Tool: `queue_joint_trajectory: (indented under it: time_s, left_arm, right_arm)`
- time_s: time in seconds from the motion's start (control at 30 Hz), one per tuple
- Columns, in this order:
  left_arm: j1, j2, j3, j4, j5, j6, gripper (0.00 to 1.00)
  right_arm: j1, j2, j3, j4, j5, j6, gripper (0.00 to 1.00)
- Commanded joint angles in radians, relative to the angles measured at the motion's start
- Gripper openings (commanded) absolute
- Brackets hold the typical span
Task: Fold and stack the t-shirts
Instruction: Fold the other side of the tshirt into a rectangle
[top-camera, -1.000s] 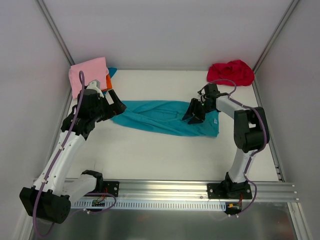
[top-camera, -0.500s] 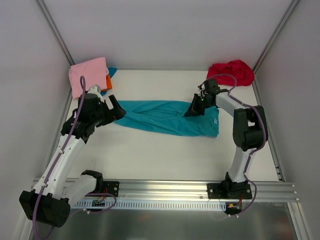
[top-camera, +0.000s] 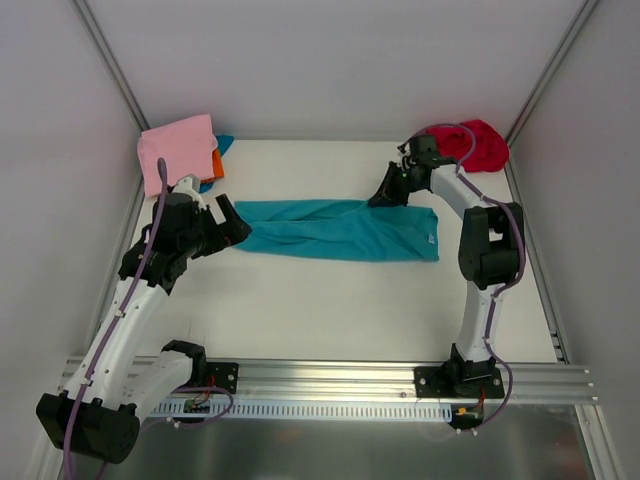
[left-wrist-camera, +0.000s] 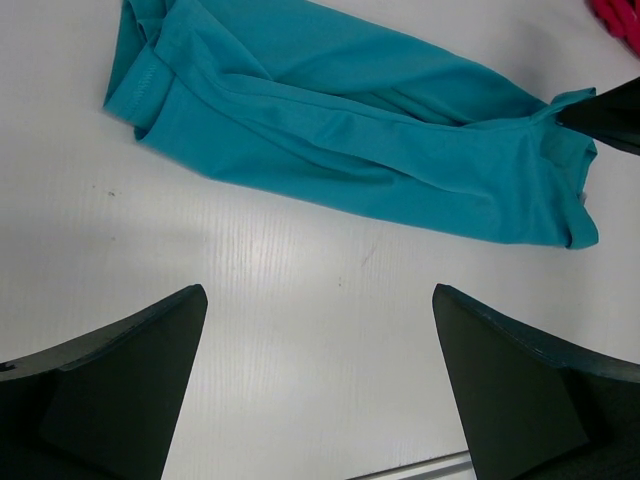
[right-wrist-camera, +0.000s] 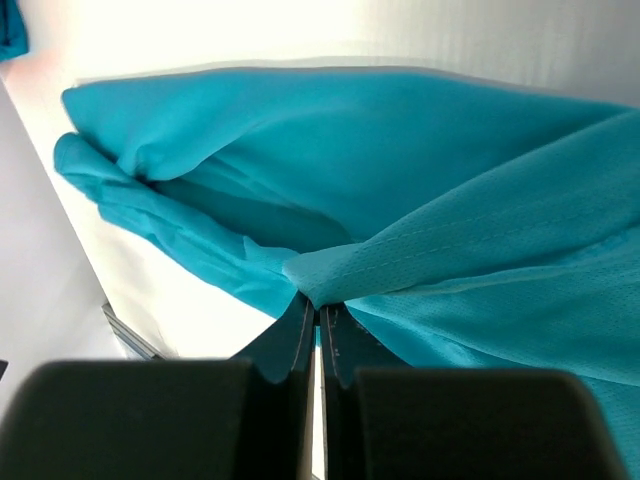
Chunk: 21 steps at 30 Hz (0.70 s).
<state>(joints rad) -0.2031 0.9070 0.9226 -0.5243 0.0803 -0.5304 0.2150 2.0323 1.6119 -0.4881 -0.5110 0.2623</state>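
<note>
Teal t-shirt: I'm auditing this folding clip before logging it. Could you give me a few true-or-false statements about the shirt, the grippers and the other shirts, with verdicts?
1. The right gripper is shut on a fold of the teal t-shirt. True.
2. The left gripper is clamped on the teal t-shirt. False: it is open and holds nothing, hovering near the shirt's left end.
3. The red t-shirt lies crumpled in the far right corner. True.
4. The pink t-shirt lies under the teal one. False: it sits in the far left corner, apart from it.

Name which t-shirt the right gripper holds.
The teal cloth t-shirt stretched across the middle: the right gripper pinches its edge. The crumpled red t-shirt and folded pink t-shirt lie apart in far corners.
</note>
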Motion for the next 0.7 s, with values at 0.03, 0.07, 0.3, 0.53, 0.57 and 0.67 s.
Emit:
queue_joint_trajectory:
  time_s: [0.03, 0.07, 0.3, 0.53, 0.57, 0.67]
  left_arm:
    - [-0.005, -0.013, -0.008, -0.014, 0.041, 0.018, 0.99]
    - [-0.005, -0.011, -0.01, -0.016, 0.041, 0.02, 0.99]
    - [-0.007, -0.013, -0.024, -0.019, 0.033, 0.021, 0.99]
    - [-0.01, -0.019, -0.044, 0.023, 0.036, 0.003, 0.99]
    - [-0.012, -0.017, -0.045, 0.023, 0.039, -0.003, 0.99]
    - [-0.021, -0.019, -0.048, 0.023, 0.05, -0.011, 0.99]
  right_arm:
    - [-0.026, 0.06, 0.074, -0.055, 0.026, 0.006, 0.0]
    - [-0.029, 0.069, 0.08, -0.058, 0.034, -0.003, 0.01]
    - [-0.063, 0.054, 0.051, -0.075, 0.092, -0.032, 0.99]
    - [-0.086, -0.07, -0.061, -0.064, 0.12, -0.066, 0.99]
    - [-0.086, -0.078, -0.07, -0.061, 0.123, -0.069, 1.0]
    - [-0.095, -0.084, -0.107, -0.035, 0.137, -0.072, 0.99]
